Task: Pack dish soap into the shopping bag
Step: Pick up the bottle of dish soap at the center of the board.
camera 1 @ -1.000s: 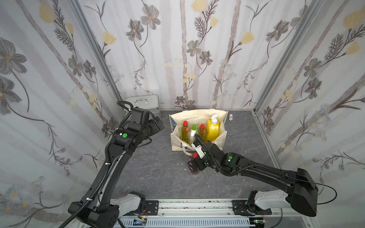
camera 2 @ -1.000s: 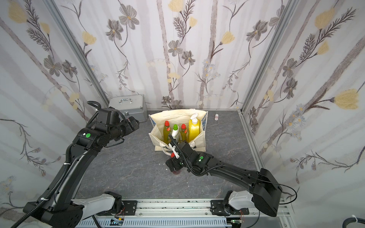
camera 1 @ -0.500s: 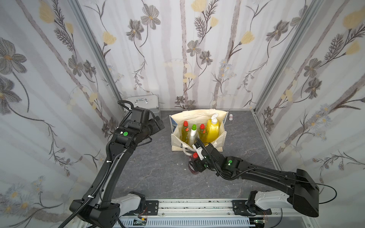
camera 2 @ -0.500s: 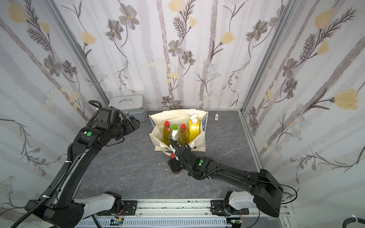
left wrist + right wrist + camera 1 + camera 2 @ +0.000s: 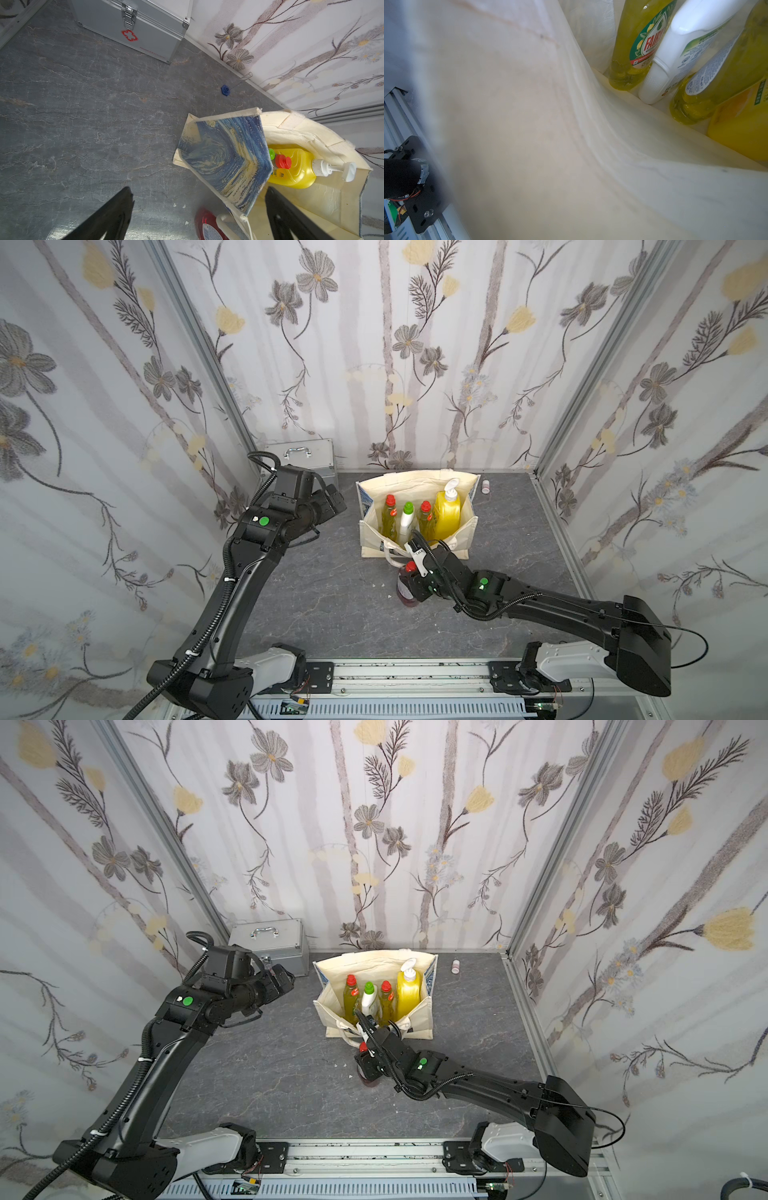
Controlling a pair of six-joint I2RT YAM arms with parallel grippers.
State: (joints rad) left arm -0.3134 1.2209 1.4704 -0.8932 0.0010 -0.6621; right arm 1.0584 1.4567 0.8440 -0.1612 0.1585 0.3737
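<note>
While the left gripper (image 5: 197, 188) hangs beside the shopping bag (image 5: 419, 485) with its jaws spread wide and gripping nothing, the right gripper (image 5: 417, 585) is down at the red bottle (image 5: 403, 595), which stands just in front of the bag. Its own body hides the jaws in both top views, so it cannot be told whether they pinch the bottle. Most of that bottle is covered too. Inside the bag stand the big yellow pump bottle (image 5: 446, 514), two yellow-green bottles (image 5: 389, 519) and the white green-capped bottle (image 5: 406, 523).
</note>
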